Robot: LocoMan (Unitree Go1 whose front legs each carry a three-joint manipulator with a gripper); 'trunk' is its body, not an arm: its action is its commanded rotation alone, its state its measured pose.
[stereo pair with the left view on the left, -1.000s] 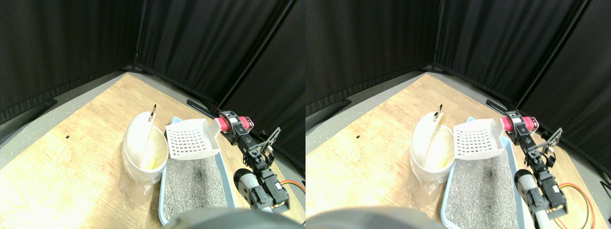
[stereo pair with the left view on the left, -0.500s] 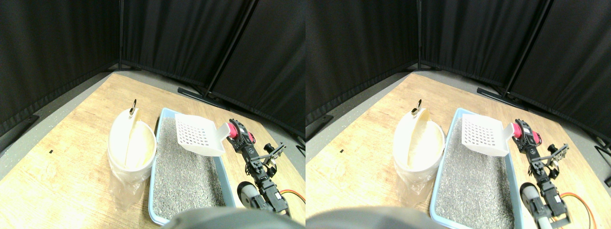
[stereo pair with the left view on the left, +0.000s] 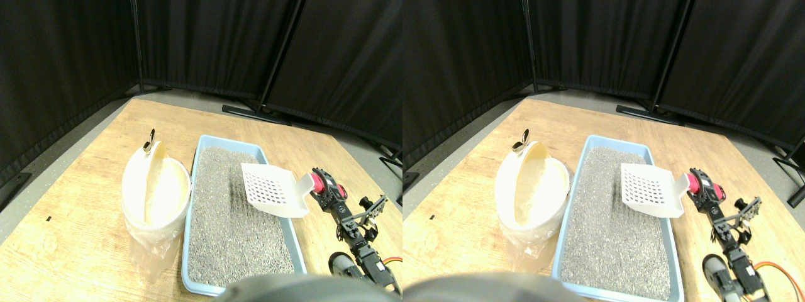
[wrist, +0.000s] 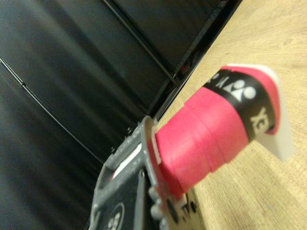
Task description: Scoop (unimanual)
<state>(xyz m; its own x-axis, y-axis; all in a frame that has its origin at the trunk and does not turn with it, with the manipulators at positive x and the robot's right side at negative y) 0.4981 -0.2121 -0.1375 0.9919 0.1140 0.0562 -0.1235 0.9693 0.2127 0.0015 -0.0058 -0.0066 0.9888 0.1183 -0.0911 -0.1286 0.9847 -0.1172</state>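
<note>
Things here are few: one scoop, one litter tray, one white bin and one robot gripper. White scoop point(stereo pair with the left view on the left: 274, 195) has rows of small holes in its flat bottom and low walls round three sides. Its handle point(wrist: 218, 132) is wrapped in bright pink tape with a black band near the end. Nothing sits in the scoop that I can see. It hangs over the right side of the light blue tray point(stereo pair with the left view on the left: 190, 236), above the grey litter point(stereo pair with the left view on the left: 236, 220) that fills the tray. The right gripper point(stereo pair with the left view on the left: 322, 190) is at the pink handle, right of the tray; I cannot tell if its jaws are squeezed on it or apart. White round bin point(stereo pair with the left view on the left: 154, 195) stands just left of the tray, with a clear bag on it. All of it rests on a wooden table point(stereo pair with the left view on the left: 75, 245). Black curtains point(stereo pair with the left view on the left: 207, 44) hang at the far side.
</note>
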